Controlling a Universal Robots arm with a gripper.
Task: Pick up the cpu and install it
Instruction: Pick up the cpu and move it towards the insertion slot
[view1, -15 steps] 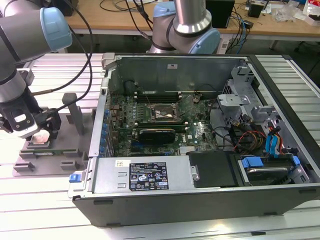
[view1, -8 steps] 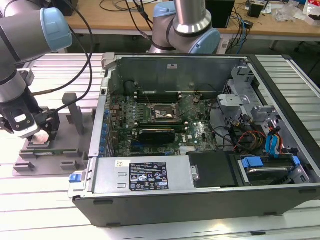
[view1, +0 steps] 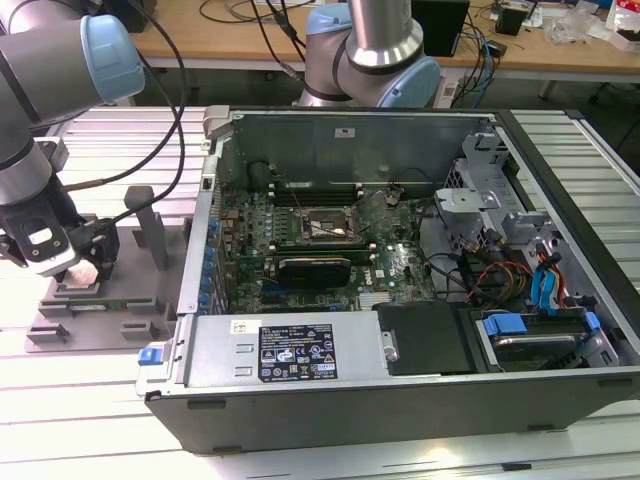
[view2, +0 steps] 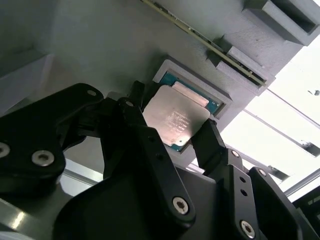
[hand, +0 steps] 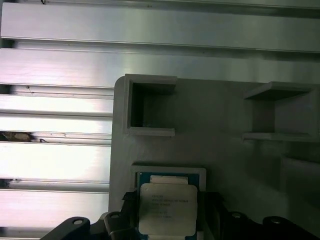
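Note:
The cpu (view2: 175, 117), a flat square chip with a silver-grey top, sits between the black fingers (view2: 207, 142) of my gripper (view2: 172, 119), which is not yet shut on its edges. It rests in its framed recess (view2: 215, 95) in the grey plastic tray (view2: 100, 50). In the first wrist view the cpu (hand: 167, 207) lies in the recess (hand: 170, 173) of the tray (hand: 220, 150). On the exterior view's left, the gripper (view1: 80, 268) hovers low over the tray (view1: 100, 322). The black socket frame (view1: 325, 228) lies on the motherboard inside the open computer case.
The open computer case (view1: 400, 340) stands to the exterior view's right of the tray, its metal side wall (view1: 200, 250) rising between them. Upright grey posts (view1: 150, 225) stand on the tray beside the gripper. A second arm base (view1: 370, 50) stands behind the case.

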